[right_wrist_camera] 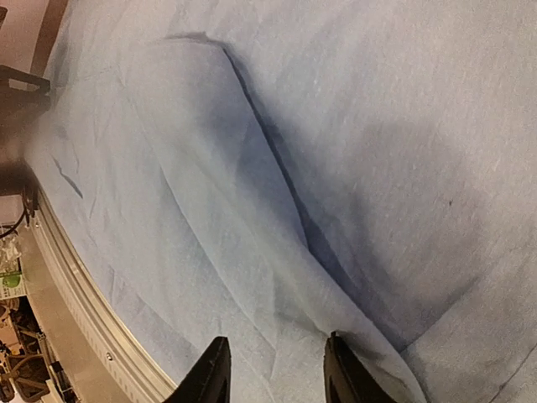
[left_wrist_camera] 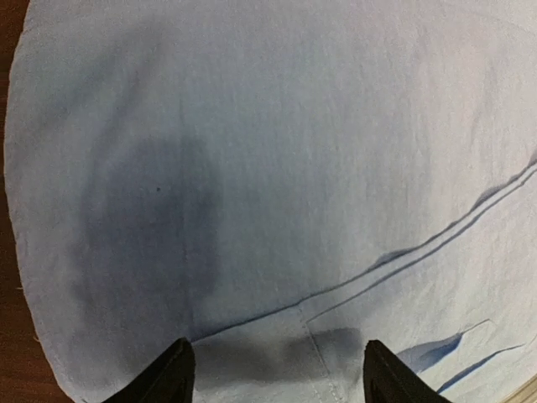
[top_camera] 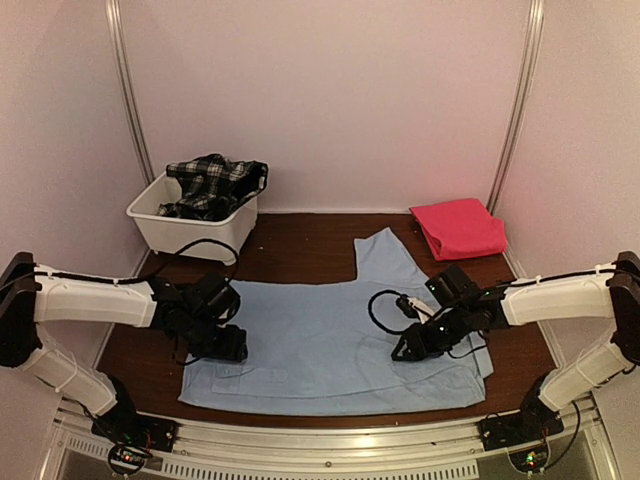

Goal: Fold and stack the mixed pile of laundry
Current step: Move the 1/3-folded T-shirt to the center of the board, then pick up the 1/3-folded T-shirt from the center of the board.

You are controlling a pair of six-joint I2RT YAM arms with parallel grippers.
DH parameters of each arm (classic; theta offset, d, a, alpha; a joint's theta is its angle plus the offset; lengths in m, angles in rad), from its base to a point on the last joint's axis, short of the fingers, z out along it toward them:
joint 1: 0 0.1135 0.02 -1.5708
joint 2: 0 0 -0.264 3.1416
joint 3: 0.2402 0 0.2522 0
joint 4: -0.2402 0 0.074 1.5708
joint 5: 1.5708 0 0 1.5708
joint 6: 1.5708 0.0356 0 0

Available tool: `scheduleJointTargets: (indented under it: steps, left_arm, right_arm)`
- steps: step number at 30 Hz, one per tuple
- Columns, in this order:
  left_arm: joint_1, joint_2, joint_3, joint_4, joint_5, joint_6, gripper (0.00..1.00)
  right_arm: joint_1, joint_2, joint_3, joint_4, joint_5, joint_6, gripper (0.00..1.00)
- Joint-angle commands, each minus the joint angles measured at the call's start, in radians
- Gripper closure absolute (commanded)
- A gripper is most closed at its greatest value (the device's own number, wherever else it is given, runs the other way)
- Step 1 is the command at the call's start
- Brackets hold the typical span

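Observation:
A light blue shirt (top_camera: 320,340) lies spread flat on the brown table. My left gripper (top_camera: 228,345) hovers low over its left part, jaws wide open and empty; in the left wrist view (left_wrist_camera: 277,378) the shirt (left_wrist_camera: 277,151) shows a pocket seam between the fingers. My right gripper (top_camera: 405,350) is over the shirt's right part. In the right wrist view (right_wrist_camera: 275,374) its jaws stand apart, with a raised fold of the shirt (right_wrist_camera: 252,193) running down to the right finger (right_wrist_camera: 340,369). A folded pink-red cloth (top_camera: 458,228) lies at the back right. A black-and-white plaid garment (top_camera: 212,185) fills the tub.
A white plastic tub (top_camera: 180,228) stands at the back left corner. White walls close the table on three sides. A metal rail (top_camera: 330,445) runs along the near edge, also seen in the right wrist view (right_wrist_camera: 84,302). Black cables loop by both wrists.

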Motion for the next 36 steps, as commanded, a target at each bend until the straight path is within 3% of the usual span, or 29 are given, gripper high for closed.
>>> scheduleJointTargets:
  steps: [1, 8, 16, 20, 24, 29, 36]
  left_arm:
    - [0.083, -0.011, 0.047, 0.061, 0.037, 0.000, 0.29]
    - [0.168, 0.056, -0.006, 0.184, 0.116, 0.027, 0.30]
    - [0.178, 0.003, -0.091, 0.186, 0.154, 0.049, 0.30]
    - [0.230, -0.059, -0.009, 0.161, 0.121, 0.134, 0.24]
    - [0.340, -0.061, 0.081, 0.164, 0.137, 0.216, 0.19]
    - [0.457, -0.035, 0.142, 0.229, 0.200, 0.244, 0.14]
    - [0.495, 0.053, 0.214, 0.264, 0.217, 0.271, 0.14]
  right_arm:
    - [-0.011, 0.036, 0.056, 0.044, 0.034, -0.024, 0.62]
    - [-0.021, 0.103, -0.027, 0.138, -0.004, -0.002, 0.62]
    - [-0.022, 0.005, -0.112, 0.146, -0.078, 0.042, 0.63]
    - [-0.076, -0.071, 0.006, 0.079, -0.060, -0.020, 0.59]
    - [-0.250, -0.039, 0.144, 0.077, -0.059, -0.080, 0.56]
    - [-0.413, 0.131, 0.329, 0.092, 0.002, -0.142, 0.56]
    - [-0.464, 0.396, 0.539, 0.044, 0.065, -0.227, 0.60]
